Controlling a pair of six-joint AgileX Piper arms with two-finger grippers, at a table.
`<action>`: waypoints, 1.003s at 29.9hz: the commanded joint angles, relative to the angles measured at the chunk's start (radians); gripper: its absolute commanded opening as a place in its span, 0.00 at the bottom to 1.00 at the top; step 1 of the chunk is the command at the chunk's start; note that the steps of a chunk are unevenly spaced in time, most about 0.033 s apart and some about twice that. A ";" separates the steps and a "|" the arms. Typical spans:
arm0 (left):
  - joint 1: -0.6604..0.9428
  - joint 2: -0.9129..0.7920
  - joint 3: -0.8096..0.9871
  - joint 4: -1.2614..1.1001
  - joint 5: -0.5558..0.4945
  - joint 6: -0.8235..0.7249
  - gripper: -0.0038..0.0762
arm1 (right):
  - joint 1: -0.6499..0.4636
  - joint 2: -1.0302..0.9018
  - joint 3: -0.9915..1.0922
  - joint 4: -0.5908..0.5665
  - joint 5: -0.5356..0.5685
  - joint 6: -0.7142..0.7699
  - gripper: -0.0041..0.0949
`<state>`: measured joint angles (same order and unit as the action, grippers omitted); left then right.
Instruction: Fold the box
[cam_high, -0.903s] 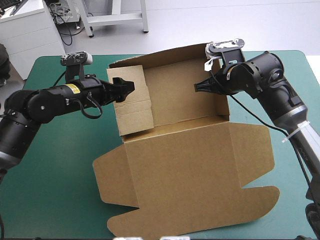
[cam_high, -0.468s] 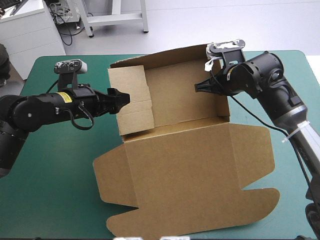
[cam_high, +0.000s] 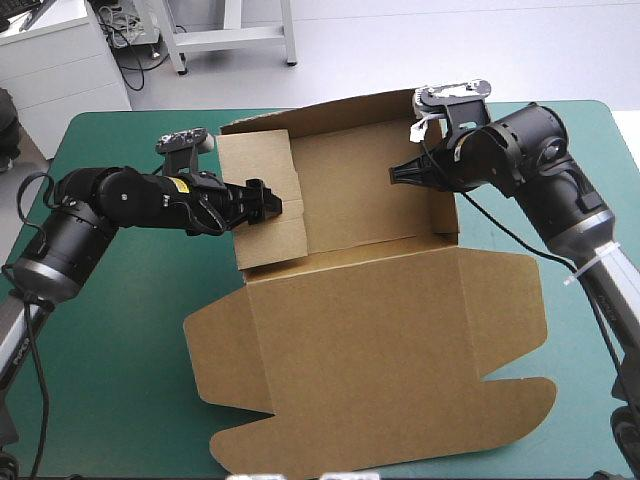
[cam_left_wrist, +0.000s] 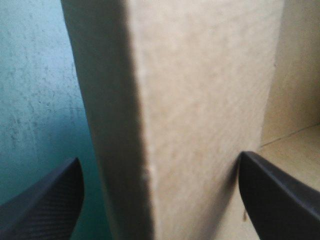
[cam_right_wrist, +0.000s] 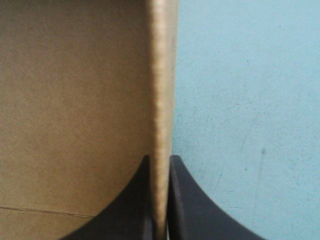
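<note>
While midway through raising and tucking the walls, by the look of it, starting left of the box (cam_high: 390, 340). Left claw (cam_high: 268, 203) coming in from the box's left side, black fingers wide apart, straddling the left wall (cam_high: 265, 240), one finger outside the box and one inside, pinching nothing. Left wall a creased panel, leaning inward over the tray floor (cam_high: 370, 200), not yet tucked down.

Moving across the box: back wall (cam_high: 350, 125) standing up at the box's far side. Tray floor bare brown board, nothing visible lying in it. Nearer than the tray, lid (cam_high: 400, 350) spread flat on the teal-green counter (cam_high: 110, 340), rounded flaps toward the box's near edge. Box as a whole sprawled across the middle of the counter, green showing on both sides of it.

Over at the box's right side: right claw (cam_high: 392, 173) clamped together on the right wall (cam_high: 443, 222), thin board edge squeezed between the fingers, wall held up.

Step in hand, as judged: tucking the left wall with the right one braced. Next move likely calling for the left claw to pinch the panel's upper part, roll it over along the crease and press it down inside the box against the tray floor, without dragging the box sideways out of the right claw's grip.
</note>
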<state>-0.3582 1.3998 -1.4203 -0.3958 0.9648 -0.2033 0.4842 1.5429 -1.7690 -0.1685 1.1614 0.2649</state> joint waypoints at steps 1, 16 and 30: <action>-0.005 -0.011 -0.031 -0.040 -0.063 -0.004 0.79 | -0.001 -0.039 -0.032 -0.004 -0.056 0.011 0.02; -0.005 -0.007 -0.031 -0.075 -0.098 0.000 0.01 | -0.001 -0.039 -0.032 -0.002 -0.050 0.011 0.02; -0.075 0.006 -0.044 0.200 -0.072 -0.101 0.01 | -0.001 -0.037 -0.032 -0.005 0.044 0.018 0.02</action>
<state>-0.4079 1.4411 -1.4172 -0.2121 0.9365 -0.2693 0.4841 1.5388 -1.7709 -0.1754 1.2221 0.2818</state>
